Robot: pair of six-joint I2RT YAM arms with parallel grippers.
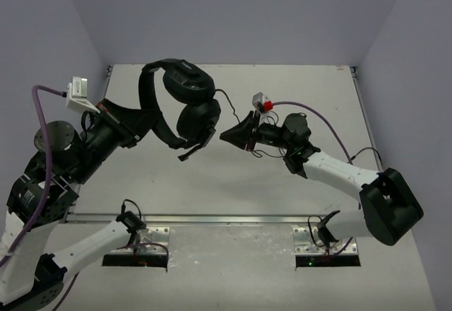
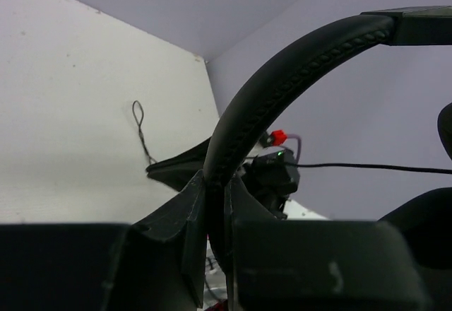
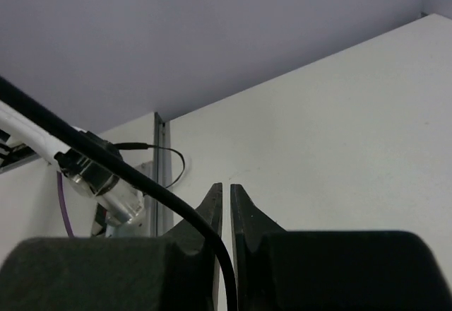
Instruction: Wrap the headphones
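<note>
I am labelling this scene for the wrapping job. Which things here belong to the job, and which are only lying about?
Job: headphones; cord; left gripper clamping the headband; right gripper closing on the cord.
Not the job: purple cables; table; base plates.

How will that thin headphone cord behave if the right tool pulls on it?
Probably floppy: the cord bends in a loose curve at the right tool. Being so thin, it may slip through the nearly shut jaws. A pull would likely swing the headphones.
</note>
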